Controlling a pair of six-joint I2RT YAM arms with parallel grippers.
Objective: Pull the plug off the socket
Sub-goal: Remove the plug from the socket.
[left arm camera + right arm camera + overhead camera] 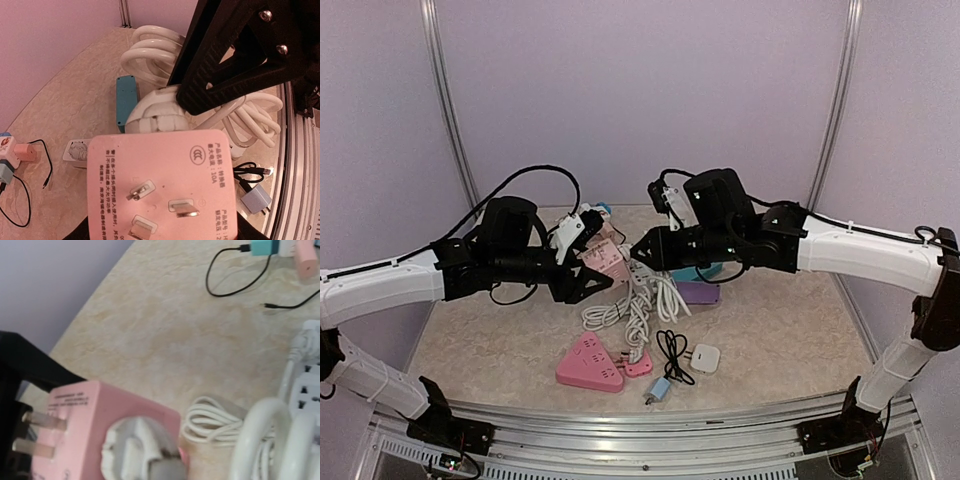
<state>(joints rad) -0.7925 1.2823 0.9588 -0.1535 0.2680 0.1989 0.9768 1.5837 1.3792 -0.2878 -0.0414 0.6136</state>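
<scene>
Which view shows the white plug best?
Left wrist: the white plug shows sharp in the pink adapter, the right claw clamped on it. Right wrist shows it blurred at the frame's bottom edge. Top view: too small and mostly hidden.

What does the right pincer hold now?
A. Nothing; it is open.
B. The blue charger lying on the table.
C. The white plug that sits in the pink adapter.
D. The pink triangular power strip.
C: in the left wrist view the right pincer is clamped on the white plug, which is seated in the pink adapter.
</scene>
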